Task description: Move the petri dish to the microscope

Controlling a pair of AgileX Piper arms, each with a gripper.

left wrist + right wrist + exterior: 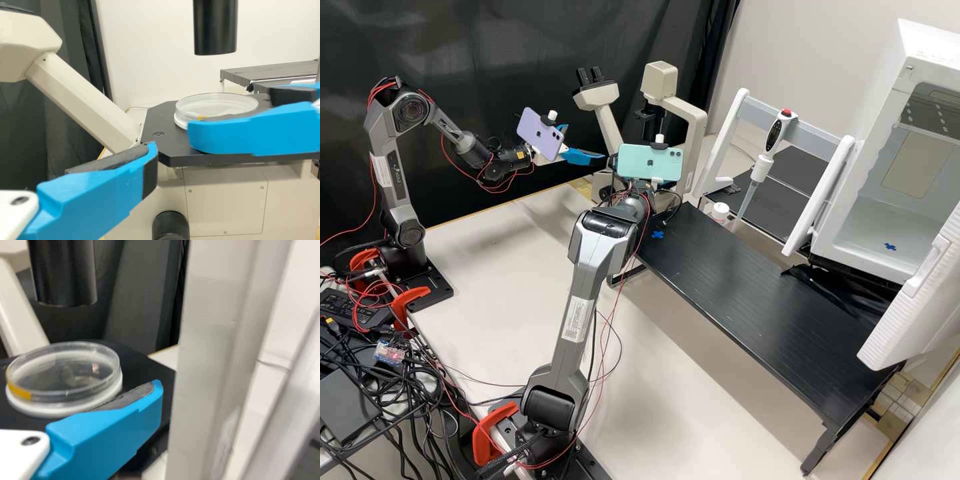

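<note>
Left wrist view: dish (217,106) sits on microscope (225,197) stage (158,134), black tube (215,27) overhead. Left claw (587,142) open, fingers apart. Right claw (640,195) near dish, open; pale post (220,360) close in right wrist view. Pipette stand (723,141) and white cabinet (913,57) beside black surface (747,287).
</note>
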